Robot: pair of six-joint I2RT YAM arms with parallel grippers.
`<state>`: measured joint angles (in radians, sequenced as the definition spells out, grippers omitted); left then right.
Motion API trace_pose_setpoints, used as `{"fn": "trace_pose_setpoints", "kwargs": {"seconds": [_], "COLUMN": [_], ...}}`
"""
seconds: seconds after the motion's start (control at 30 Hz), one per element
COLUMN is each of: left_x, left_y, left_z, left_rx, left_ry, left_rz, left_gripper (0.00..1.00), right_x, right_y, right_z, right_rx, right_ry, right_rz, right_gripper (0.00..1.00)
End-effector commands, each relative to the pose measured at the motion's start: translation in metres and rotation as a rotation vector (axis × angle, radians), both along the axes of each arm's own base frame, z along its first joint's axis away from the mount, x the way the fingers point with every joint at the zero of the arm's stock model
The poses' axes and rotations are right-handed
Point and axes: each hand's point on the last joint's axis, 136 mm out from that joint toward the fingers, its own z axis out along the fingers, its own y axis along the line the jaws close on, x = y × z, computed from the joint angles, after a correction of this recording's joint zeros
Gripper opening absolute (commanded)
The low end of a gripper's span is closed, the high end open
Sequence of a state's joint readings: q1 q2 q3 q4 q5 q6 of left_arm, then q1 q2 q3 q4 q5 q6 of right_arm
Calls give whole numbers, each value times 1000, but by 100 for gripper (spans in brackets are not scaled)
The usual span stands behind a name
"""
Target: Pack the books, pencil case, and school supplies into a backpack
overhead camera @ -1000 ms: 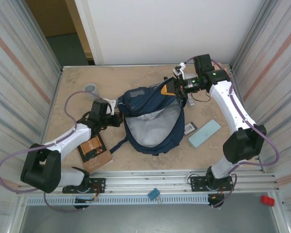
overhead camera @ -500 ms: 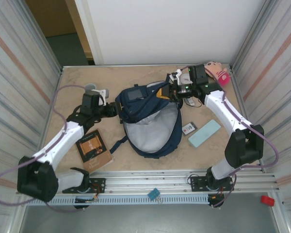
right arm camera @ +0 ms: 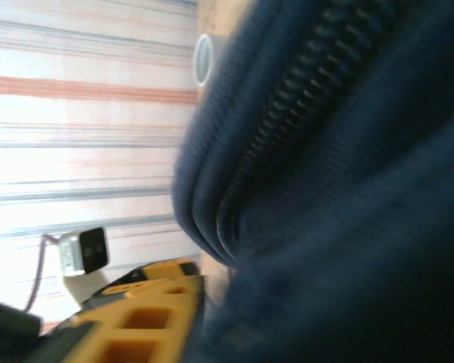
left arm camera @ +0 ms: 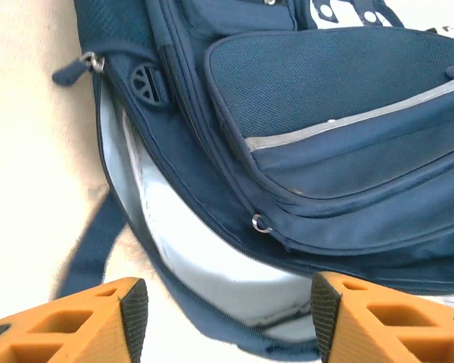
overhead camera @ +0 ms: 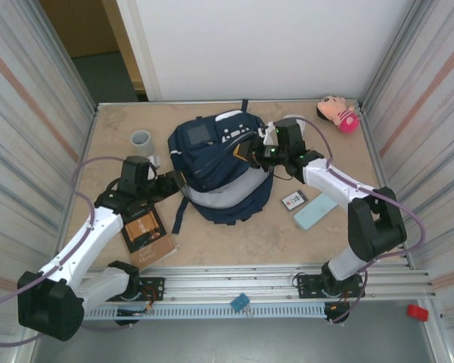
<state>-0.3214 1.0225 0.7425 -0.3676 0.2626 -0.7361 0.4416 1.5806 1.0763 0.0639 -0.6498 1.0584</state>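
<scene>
The navy backpack (overhead camera: 216,162) lies mid-table, a strip of pale lining (left arm camera: 204,257) showing at its mouth. My left gripper (overhead camera: 178,181) is at its left edge, open and empty (left arm camera: 223,318), just short of the open zip. My right gripper (overhead camera: 248,151) presses into the backpack's upper right side. One orange finger (right arm camera: 151,310) shows beside blurred navy fabric (right arm camera: 340,189), and the other finger is hidden. The book (overhead camera: 145,233) lies by the left arm. The teal pencil case (overhead camera: 318,209) and a white packet (overhead camera: 293,200) lie to the right of the backpack.
A grey cup (overhead camera: 141,139) stands at the back left and a pink plush toy (overhead camera: 338,113) lies in the back right corner. Striped walls close in both sides. A metal rail (overhead camera: 234,281) runs along the near edge.
The backpack's mouth, held wide a second ago, has dropped nearly shut. My left gripper let go, opened and drew back to the left. The right arm swung left and lower onto the bag.
</scene>
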Motion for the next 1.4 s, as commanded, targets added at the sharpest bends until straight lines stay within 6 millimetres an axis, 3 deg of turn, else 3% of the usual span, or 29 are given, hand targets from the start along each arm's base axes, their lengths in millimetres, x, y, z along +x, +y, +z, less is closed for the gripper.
{"fn": "trace_pose_setpoints", "kwargs": {"seconds": [0.0, 0.07, 0.27, 0.47, 0.6, 0.73, 0.87, 1.03, 1.13, 1.27, 1.37], "left_x": [0, 1, 5, 16, 23, 30, 31, 31, 33, 40, 48], "left_y": [-7, -5, -9, -10, -17, -21, -22, -19, -20, -27, -29], "left_z": [-2, -12, -30, -52, -57, -51, -51, -66, -77, -93, -107], "left_rx": [-56, -36, -44, -12, -19, -36, -39, -36, -33, -49, -33], "left_ry": [12, 34, 73, 102, 122, 116, 114, 114, 134, 162, 180], "left_rz": [-3, 4, 6, 9, -12, -16, -14, 5, 3, -8, -11], "left_gripper": [60, 60, 60, 59, 59, 59, 58, 57, 55, 53, 51], "right_x": [4, -12, -63, -96, -108, -98, -64, -17, -6, -14, -27], "right_y": [-2, -10, -40, -50, -55, -46, -22, -7, -11, -23, -35], "right_z": [-10, -30, -73, -75, -52, -11, -12, -58, -91, -137, -160], "right_rx": [-41, -122, -286, -322, -360, -394, -359, -382, -418, -460, -483], "right_ry": [11, 95, 263, 328, 285, 129, 48, 45, 65, 120, 151], "right_rz": [-100, -123, -139, -67, -16, 47, 66, 45, 13, -39, -95], "right_gripper": [44, 55, 68, 69, 67, 62, 60, 55, 54, 53, 53]}}
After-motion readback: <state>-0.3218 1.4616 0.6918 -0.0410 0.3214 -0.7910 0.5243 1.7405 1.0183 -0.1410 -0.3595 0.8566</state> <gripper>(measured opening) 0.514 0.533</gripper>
